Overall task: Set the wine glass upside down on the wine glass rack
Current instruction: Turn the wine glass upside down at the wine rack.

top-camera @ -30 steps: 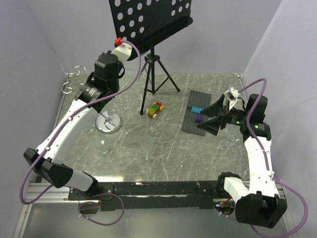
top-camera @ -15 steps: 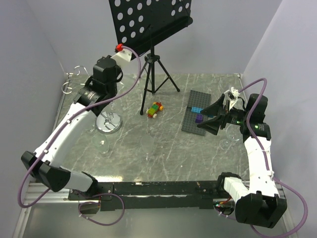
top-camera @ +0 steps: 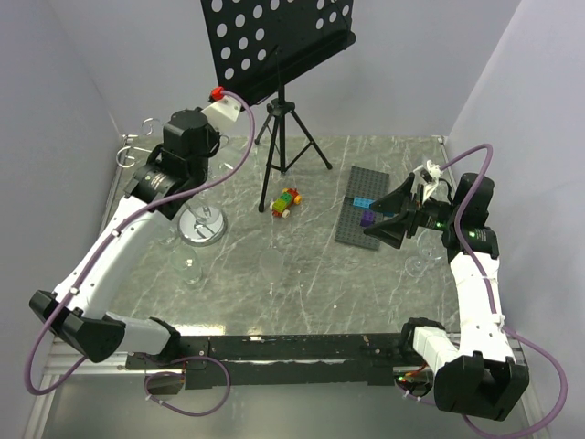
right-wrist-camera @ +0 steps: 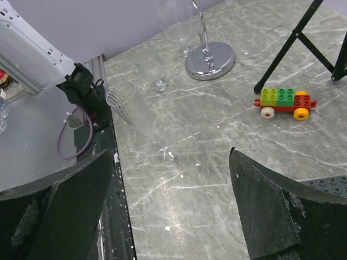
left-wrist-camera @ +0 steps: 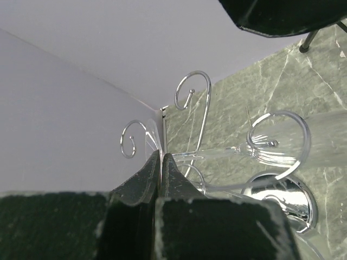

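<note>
Left wrist view puts the left gripper (left-wrist-camera: 161, 161) up beside the curled hooks of the wine glass rack (left-wrist-camera: 287, 208). Its jaws are pinched almost together on what looks like the foot of the wine glass (left-wrist-camera: 261, 147). The glass is upside down in the air above the rack's mirror base, near the hooks but not hung on any that I can see. Well apart, the right gripper (right-wrist-camera: 171, 154) hovers over the bench (top-camera: 302, 293), jaws spread wide, holding nothing.
</note>
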Tool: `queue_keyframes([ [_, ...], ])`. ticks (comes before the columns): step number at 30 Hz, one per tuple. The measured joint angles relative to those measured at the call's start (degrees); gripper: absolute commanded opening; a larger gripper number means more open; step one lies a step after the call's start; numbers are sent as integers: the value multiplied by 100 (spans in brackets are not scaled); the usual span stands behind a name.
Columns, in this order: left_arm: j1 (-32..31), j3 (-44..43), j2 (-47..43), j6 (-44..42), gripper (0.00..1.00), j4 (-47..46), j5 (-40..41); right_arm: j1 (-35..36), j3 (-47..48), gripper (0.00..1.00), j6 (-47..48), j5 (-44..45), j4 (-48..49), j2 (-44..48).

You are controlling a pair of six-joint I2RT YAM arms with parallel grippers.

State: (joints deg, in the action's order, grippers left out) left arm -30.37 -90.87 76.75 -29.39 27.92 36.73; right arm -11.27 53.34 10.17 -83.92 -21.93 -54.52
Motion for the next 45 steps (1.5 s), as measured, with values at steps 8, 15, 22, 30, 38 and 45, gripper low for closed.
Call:
queue_keyframes([
  [8, 2, -197, 59, 0, 1, 243, -459, -2, -17, 95, -17, 0, 13, 0],
  [15, -4, -293, 83, 26, 1, 341, -999, -2, -17, 95, -28, 0, 17, 0],
  [22, -9, -291, 199, 157, 1, 52, -1239, -2, -17, 95, -50, 0, 59, 0],
  [30, -4, 90, 238, 197, 1, -463, -1128, -2, -17, 95, -125, 0, 142, 0],
  [38, 17, 387, 275, 103, 1, -846, -820, -2, -17, 95, -142, 0, 153, 0],
  [45, 70, 433, 225, 46, 1, -872, -732, -2, -24, 95, -181, 0, 188, 0],
])
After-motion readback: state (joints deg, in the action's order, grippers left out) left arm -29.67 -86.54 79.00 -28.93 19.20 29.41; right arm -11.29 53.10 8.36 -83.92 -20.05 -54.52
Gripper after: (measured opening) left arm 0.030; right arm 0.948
